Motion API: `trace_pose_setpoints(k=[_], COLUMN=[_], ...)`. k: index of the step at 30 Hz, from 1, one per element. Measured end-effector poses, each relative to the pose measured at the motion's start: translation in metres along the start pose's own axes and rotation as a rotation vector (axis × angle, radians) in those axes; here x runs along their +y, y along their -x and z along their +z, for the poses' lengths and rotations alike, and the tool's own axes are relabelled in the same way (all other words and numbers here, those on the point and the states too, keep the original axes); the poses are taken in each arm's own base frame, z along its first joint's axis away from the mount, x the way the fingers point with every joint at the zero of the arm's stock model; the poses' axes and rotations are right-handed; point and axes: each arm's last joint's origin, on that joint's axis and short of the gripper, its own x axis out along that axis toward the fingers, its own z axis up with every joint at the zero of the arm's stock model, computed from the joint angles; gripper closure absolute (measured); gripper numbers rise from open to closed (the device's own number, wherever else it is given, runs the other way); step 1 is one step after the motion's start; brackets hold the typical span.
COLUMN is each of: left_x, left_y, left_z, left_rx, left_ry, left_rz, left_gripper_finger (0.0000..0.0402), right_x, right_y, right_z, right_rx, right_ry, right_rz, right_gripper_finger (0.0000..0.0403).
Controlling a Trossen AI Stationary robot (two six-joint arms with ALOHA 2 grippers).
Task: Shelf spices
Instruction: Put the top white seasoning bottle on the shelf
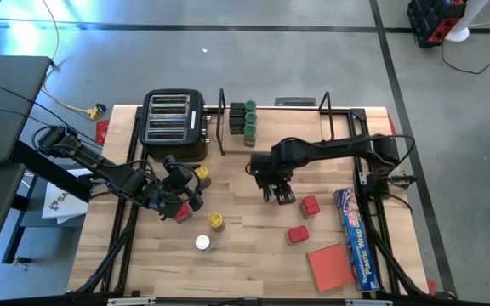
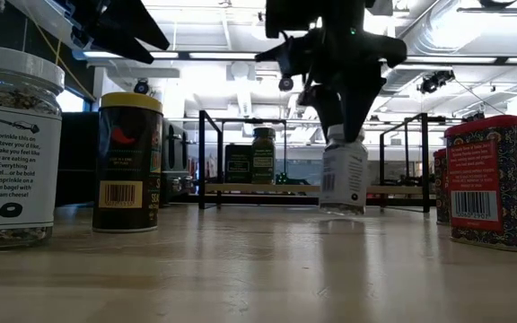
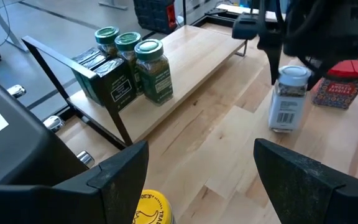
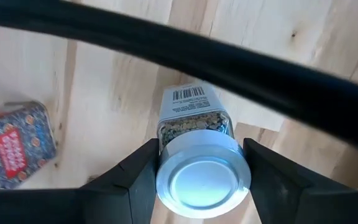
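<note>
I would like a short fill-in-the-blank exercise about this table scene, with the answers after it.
1. The right end effector grips a jar with a ____ lid.
2. On the shelf, the round jars have ____ lids.
3. The black toaster stands on the shelf's ____ side in the high view.
4. The left end effector is ____ and holds nothing.

Answers: silver; green; left; open

The shelf [image 1: 347, 115] holds green-lidded jars [image 3: 135, 59] and dark boxes [image 3: 107, 78] at one end. A silver-lidded jar [image 4: 202, 177] hangs upright just above the bench; other tins [image 1: 304, 219] and jars [image 1: 209, 231] stand scattered.
</note>
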Motion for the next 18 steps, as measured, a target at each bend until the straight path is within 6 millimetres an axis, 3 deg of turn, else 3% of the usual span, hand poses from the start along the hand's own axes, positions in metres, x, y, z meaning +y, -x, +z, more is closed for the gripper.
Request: trace_pose_setpoints(k=[6,14,18], left_x=[0.000,0.000,0.000], left_y=[0.000,0.000,0.000], left_z=[0.000,0.000,0.000], left_rx=[0.000,0.002,0.005], left_ry=[0.000,-0.002,-0.003], left_rz=[0.000,-0.002,-0.005], left_gripper_finger=[0.0115,0.0115,0.0115], right_x=[0.007,0.006,0.006], right_y=[0.000,0.000,0.012], right_z=[0.009,0.009,0.013], right_rx=[-0.005,-0.016,-0.034], right_ry=[0.086,0.078,0.098], right_rz=[-0.031,-0.031,-0.037], right_gripper_finger=[0.0196,0.0127,0.0114])
